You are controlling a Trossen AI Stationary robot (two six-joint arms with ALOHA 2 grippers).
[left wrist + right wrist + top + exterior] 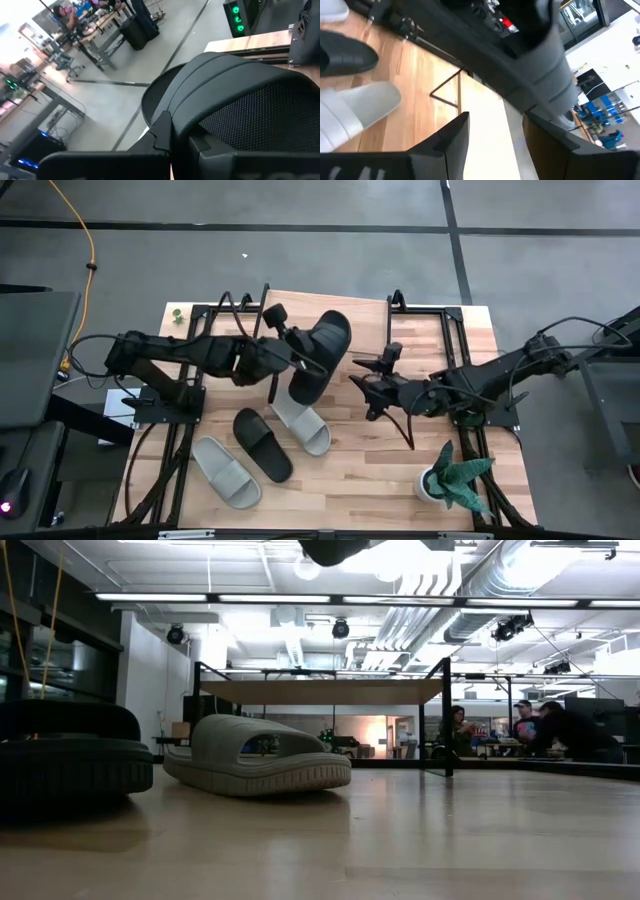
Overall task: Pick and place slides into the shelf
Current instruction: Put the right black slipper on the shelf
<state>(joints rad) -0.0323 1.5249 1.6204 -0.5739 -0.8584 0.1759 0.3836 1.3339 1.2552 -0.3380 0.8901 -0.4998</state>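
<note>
We see our left gripper [298, 346] clamped shut on a black slide [322, 352], held up in the air at the upper centre of the high view, directly over the shelf [360, 308]; the slide's long axis runs diagonally, toe toward the upper right, so we judge passing it to the right gripper is the left arm's job. Our right gripper [372, 387] hangs with its fingers apart and empty right of centre. The other black slide [262, 443] and two grey-green slides [300, 418] [226, 470] lie on the tabletop [370, 470] at lower centre-left, nearer the left arm.

High view straight down; low view table-level; both share grey slide [226, 470]
</note>
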